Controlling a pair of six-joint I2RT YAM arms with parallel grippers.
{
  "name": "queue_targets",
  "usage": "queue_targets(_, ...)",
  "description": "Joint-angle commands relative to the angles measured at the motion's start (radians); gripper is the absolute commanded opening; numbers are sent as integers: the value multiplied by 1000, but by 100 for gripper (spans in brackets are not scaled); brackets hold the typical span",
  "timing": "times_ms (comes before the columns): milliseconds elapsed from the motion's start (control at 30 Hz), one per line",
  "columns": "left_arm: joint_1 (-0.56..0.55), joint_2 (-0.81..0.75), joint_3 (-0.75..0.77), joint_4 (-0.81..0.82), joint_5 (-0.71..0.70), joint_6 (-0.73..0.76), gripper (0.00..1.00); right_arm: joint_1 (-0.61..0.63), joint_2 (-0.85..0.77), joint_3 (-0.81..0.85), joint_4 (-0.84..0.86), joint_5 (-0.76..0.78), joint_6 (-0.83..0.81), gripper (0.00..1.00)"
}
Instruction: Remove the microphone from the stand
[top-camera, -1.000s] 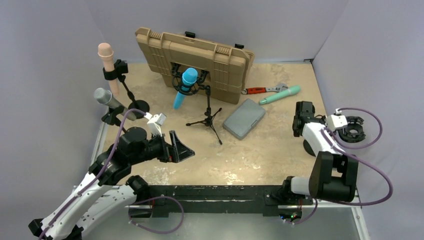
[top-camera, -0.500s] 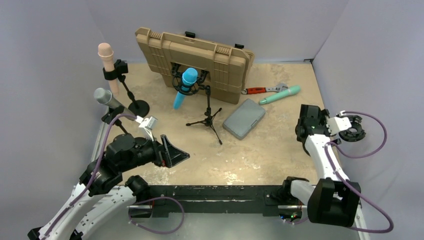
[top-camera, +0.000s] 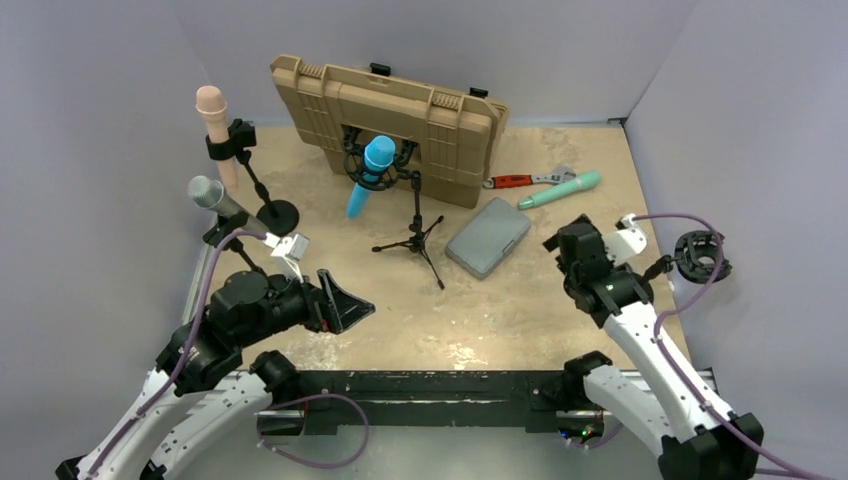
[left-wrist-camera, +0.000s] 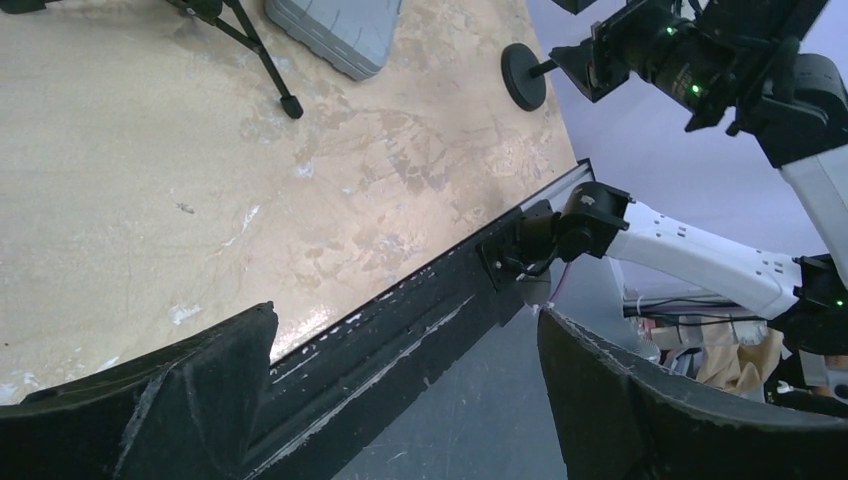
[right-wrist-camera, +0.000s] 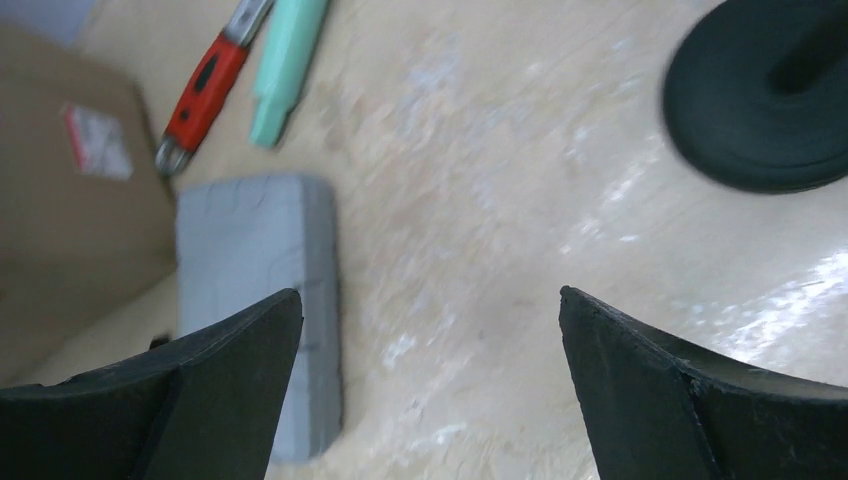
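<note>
Swung inward off the empty stand (top-camera: 700, 255), right tool (right-wrist-camera: 428, 295) is seen released; left tool (left-wrist-camera: 407, 312) too. Round base (right-wrist-camera: 730, 120) is shown only by wrist views. Four microphones counted: pink one (top-camera: 212, 110), grey one (top-camera: 205, 190), blue one (top-camera: 375, 165) mounted, mint microphone (top-camera: 560, 189) laid on counter (top-camera: 520, 300).
</note>
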Motion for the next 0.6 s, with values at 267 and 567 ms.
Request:
queue_targets(267,7,87,7,67,-46,-30,100,617,129,177,217,-110,-223,99)
queue_targets(567,7,134,-11,91,-30,-78,100,655,213,295,741,-393,-578,98)
